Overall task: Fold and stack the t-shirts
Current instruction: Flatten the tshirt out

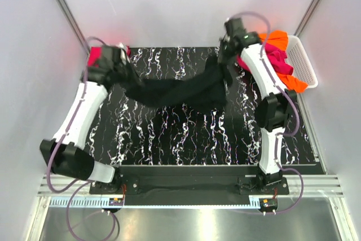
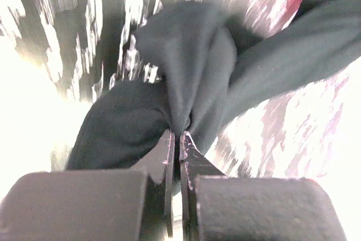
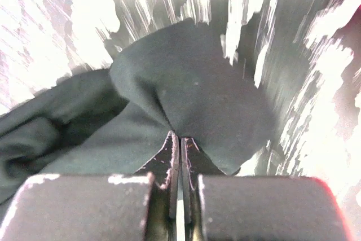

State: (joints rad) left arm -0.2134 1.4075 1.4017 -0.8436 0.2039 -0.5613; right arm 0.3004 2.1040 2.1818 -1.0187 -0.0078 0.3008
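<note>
The left gripper [image 2: 179,137] was pinched shut on a bunched fold of the black t-shirt [image 1: 180,91], and the right gripper [image 3: 179,139] was clamped on its other end. Both arms reached toward the top of the frame, elbows bent. The shirt stretched between them over the upper middle of the marbled table [image 1: 186,134].

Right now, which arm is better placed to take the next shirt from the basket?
Likely right: its jaws, shut on the black shirt, sit beside the basket; the left arm is across the table.
</note>
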